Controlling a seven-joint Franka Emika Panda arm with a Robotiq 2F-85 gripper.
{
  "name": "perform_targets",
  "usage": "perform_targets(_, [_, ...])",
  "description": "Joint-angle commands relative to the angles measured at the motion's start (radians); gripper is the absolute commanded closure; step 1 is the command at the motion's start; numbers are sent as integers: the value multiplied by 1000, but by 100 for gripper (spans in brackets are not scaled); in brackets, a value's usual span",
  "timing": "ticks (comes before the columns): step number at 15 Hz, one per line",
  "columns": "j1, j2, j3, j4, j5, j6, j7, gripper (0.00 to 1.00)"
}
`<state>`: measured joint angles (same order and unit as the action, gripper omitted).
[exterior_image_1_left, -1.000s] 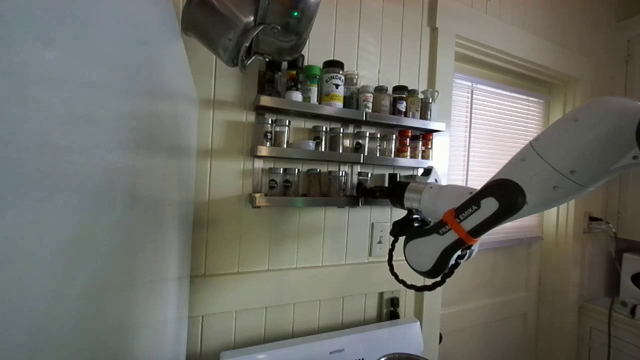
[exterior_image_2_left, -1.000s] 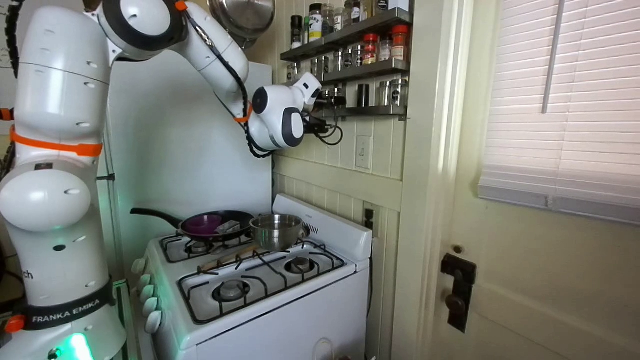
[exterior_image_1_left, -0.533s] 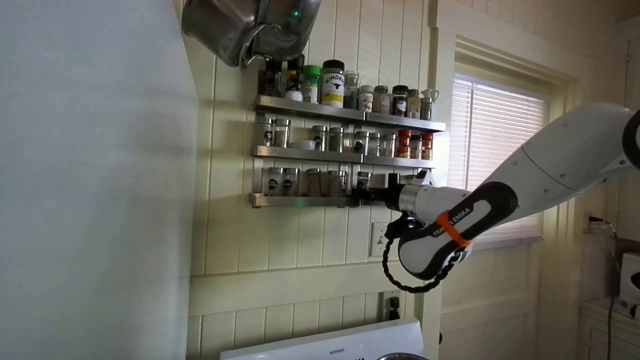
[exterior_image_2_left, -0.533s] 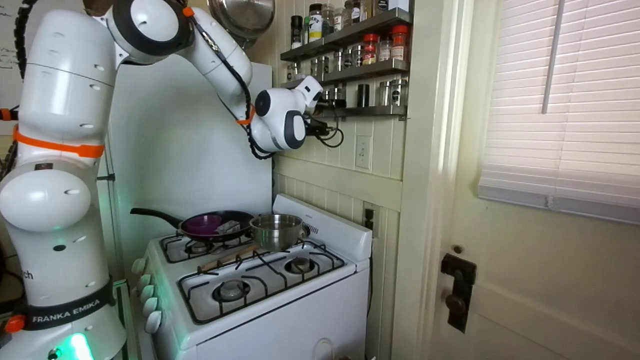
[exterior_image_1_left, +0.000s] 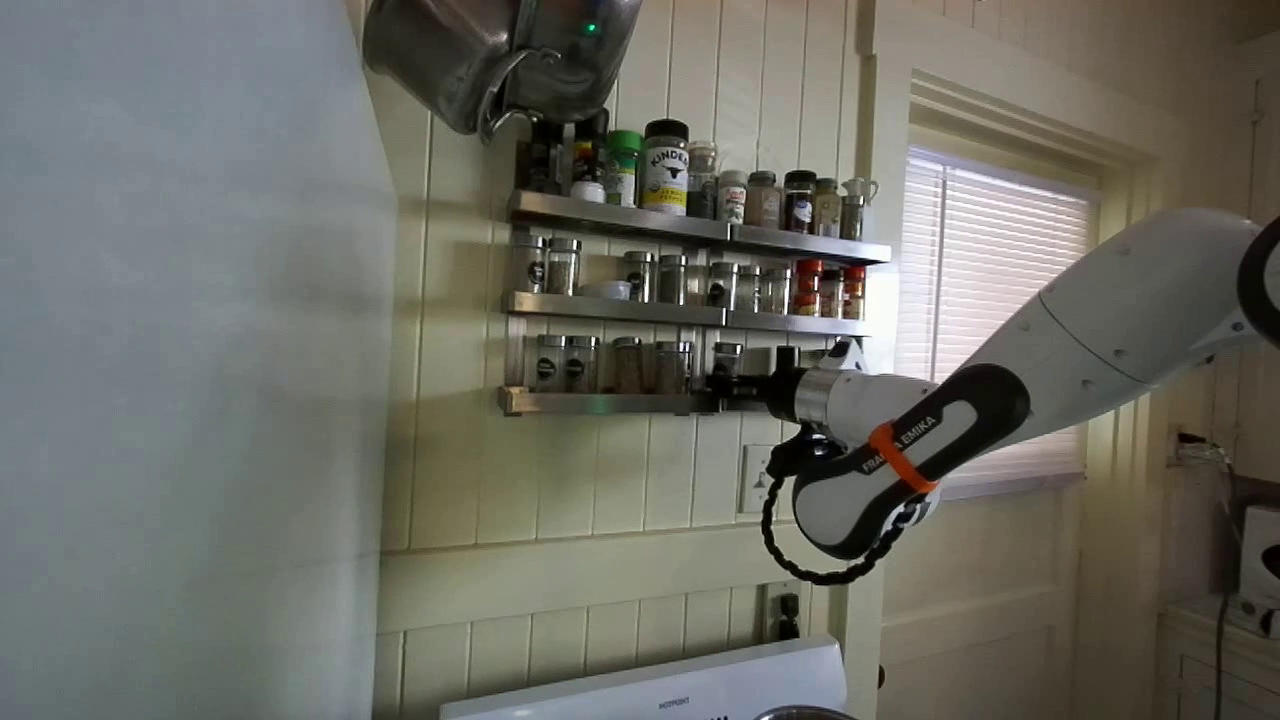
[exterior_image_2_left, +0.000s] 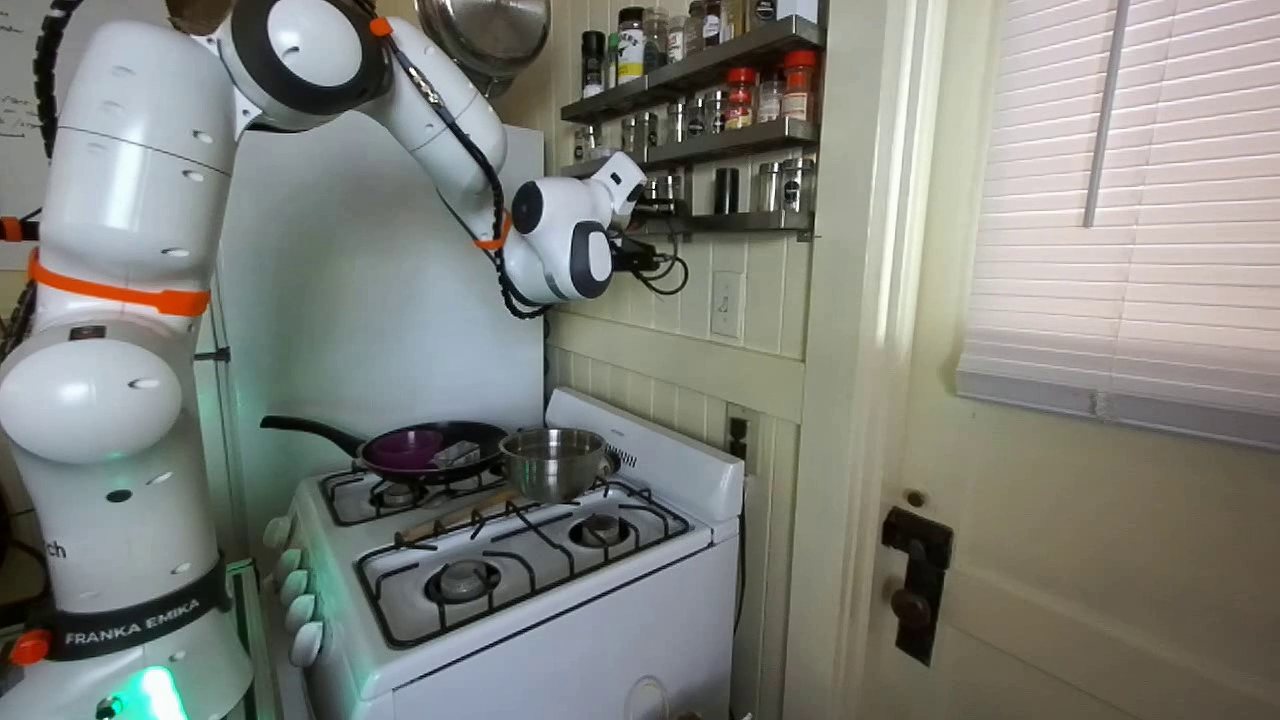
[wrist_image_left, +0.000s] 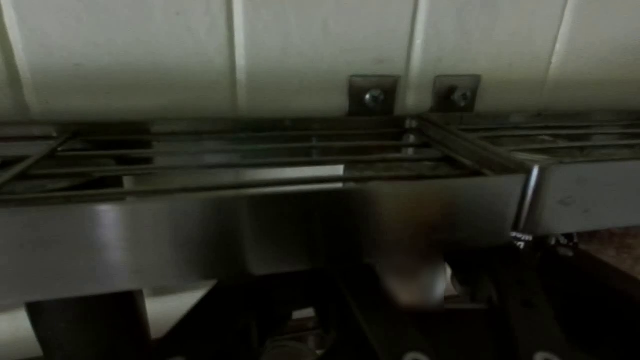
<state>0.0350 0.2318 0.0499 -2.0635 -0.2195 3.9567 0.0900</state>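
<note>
Since a second ago the arm (exterior_image_1_left: 1080, 350) has shifted slightly, leftward in an exterior view, and the claw (exterior_image_1_left: 719, 386) has drawn together. It is clenched now, its fingers (exterior_image_1_left: 742, 387) crossing the lower part of a lidded glass jar (exterior_image_1_left: 729, 353) that stands upright on the bottom shelf (exterior_image_1_left: 600, 403). To my eye this is the gripping step, though whether glass really sits between the fingers I can't swear to. What's called for next, I'd say, is making sure of that hold, then minding the shelf lip (wrist_image_left: 175, 245) and the neighbouring jar (exterior_image_1_left: 673, 368), near but apart. The claw hides its jar's base, and from beyond the stove (exterior_image_2_left: 540, 545) the white wrist (exterior_image_2_left: 552, 230) screens much of the claw. The wrist view is murky: black shapes in shadow, cut off at the bottom, with a pale smear among them I can't name.
</note>
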Motion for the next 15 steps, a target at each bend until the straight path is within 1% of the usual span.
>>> perform_targets(1, [-3,12,7,18,2,-12,-15,77])
perform_targets(3, [-3,10,6,17,5,1,-19,77])
perform_targets(7, [-6,3,8,9,-9,62,-18,77])
perform_targets(15, [-13,8,-3,1,-5,132,-21,77])
